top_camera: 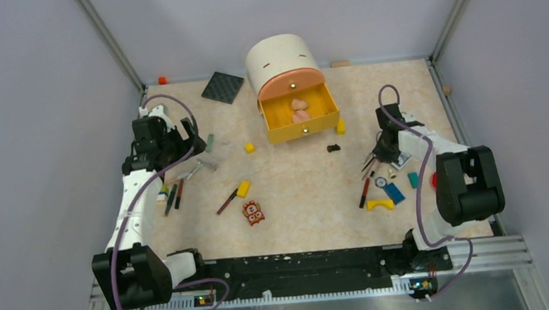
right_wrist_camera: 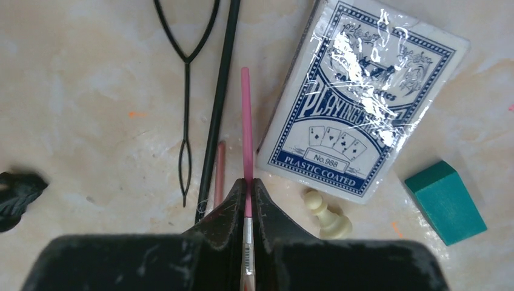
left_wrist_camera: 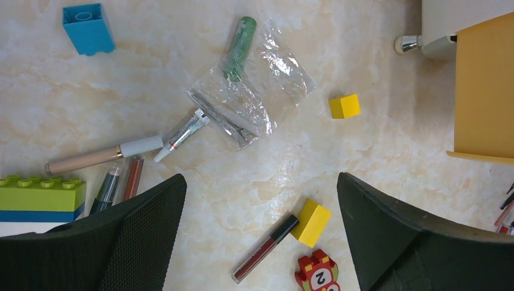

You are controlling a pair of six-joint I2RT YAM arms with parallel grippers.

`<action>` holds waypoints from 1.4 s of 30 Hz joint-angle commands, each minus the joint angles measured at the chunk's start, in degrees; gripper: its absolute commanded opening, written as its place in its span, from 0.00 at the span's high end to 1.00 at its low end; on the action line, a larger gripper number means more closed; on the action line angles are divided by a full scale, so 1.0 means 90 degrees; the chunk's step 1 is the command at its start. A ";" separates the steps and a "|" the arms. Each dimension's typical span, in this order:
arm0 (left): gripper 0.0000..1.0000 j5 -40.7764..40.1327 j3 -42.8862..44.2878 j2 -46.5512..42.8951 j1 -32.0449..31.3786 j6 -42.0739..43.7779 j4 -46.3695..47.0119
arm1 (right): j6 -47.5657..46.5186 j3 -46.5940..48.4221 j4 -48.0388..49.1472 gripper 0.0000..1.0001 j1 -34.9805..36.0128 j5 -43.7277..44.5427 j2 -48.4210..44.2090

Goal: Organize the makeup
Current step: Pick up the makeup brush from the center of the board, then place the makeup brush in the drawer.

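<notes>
My right gripper (right_wrist_camera: 247, 185) is shut on a thin pink stick (right_wrist_camera: 245, 121) with a silver ferrule. The stick points away beside a black stick (right_wrist_camera: 221, 91) and a brownish pencil (right_wrist_camera: 219, 167). In the top view this gripper (top_camera: 382, 150) is low at the right, above a red stick (top_camera: 364, 191). My left gripper (left_wrist_camera: 260, 212) is open and empty above the table. It looks down on a dark red lip gloss (left_wrist_camera: 263, 248), a green tube (left_wrist_camera: 240, 47), a small white tube (left_wrist_camera: 182, 133), a beige stick (left_wrist_camera: 103, 156) and two pencils (left_wrist_camera: 132, 179). A black square plate (top_camera: 222, 87) lies at the back.
An open yellow drawer (top_camera: 302, 119) stands at the back centre. A yellow block (left_wrist_camera: 311, 222), the owl tile (left_wrist_camera: 318, 274), clear plastic wrap (left_wrist_camera: 254, 97), a yellow cube (left_wrist_camera: 344, 106) and toy bricks (left_wrist_camera: 41, 191) lie under the left gripper. Playing cards (right_wrist_camera: 357, 103), a pawn (right_wrist_camera: 327, 215) and a teal block (right_wrist_camera: 445, 203) lie by the right gripper.
</notes>
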 commanded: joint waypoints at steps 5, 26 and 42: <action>0.01 0.0162 -0.0054 -0.0162 0.0005 0.0049 0.0284 | -0.0680 0.0447 0.0173 1.00 -0.0039 -0.0234 -0.1895; 0.01 0.0278 -0.0100 -0.0381 0.0019 0.0018 0.0348 | 0.2707 0.1552 0.3483 1.00 0.2225 0.0153 -0.1478; 0.01 0.0323 -0.0122 -0.0465 0.0121 0.0009 0.0368 | 0.2985 0.2808 0.3513 0.72 0.2859 0.0186 0.0288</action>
